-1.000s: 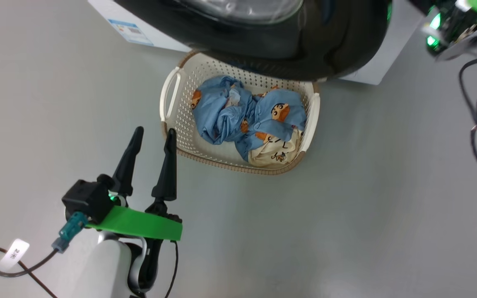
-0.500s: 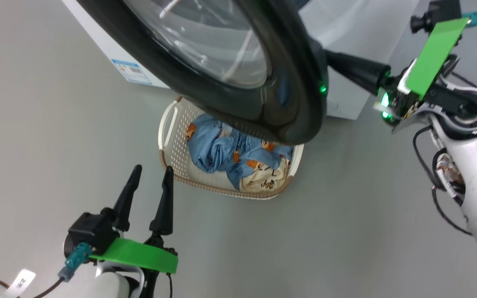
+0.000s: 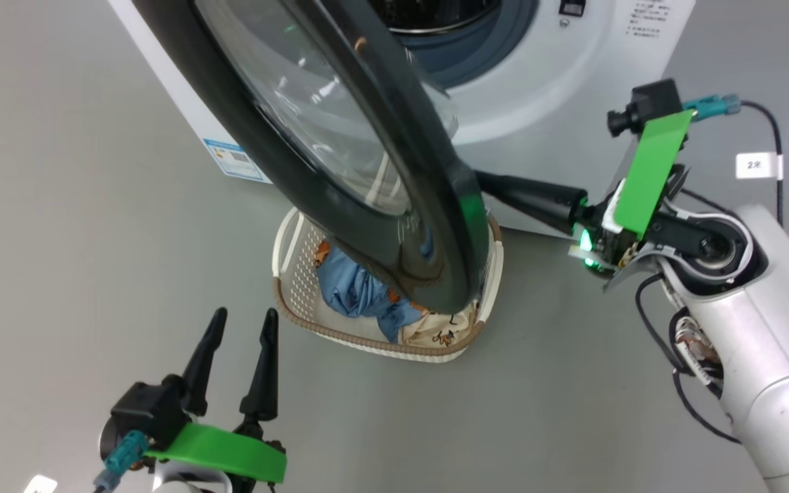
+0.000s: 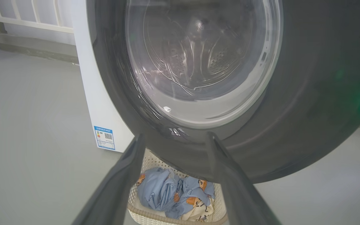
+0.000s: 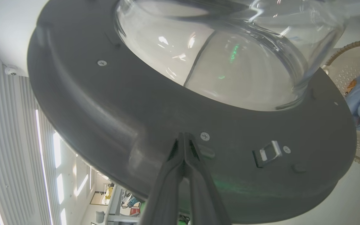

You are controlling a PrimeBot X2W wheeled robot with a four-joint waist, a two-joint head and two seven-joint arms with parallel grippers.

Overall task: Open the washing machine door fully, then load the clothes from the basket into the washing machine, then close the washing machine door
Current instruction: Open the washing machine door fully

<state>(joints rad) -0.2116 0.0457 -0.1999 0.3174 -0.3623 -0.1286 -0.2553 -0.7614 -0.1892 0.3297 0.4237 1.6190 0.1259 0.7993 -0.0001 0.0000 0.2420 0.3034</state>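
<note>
- I've got the washing machine door [image 3: 367, 157] swung out from the washing machine [image 3: 538, 82]. In the head view I see it nearly edge-on, slanting from upper left down to lower right.
- Its glass bowl bulges back toward the drum opening, and the glossy black outer face looks toward my left arm.
- The door's low free edge hangs over the basket [image 3: 292, 301], which sits on the floor right in front of the machine. Door and basket are apart.
- The clothes [image 3: 353, 294] are bunched inside the basket, blue on top with cream at the near side, and partly hidden by the door.
- The right gripper [image 5: 184, 135] has its fingers pressed together on nothing. Its tips are at the door's grey inner rim, just beside a screw [image 5: 204, 136] and near the latch hook [image 5: 269, 153].
- The left gripper [image 3: 245, 322] is spread wide and empty, low over the floor, pointing at the basket but well short of it.
- There's a blue label sticker [image 4: 105, 137] low on the machine's front, with print too small to read.
- The white cable tag [image 3: 759, 164] by my right arm reads "2米".
</note>
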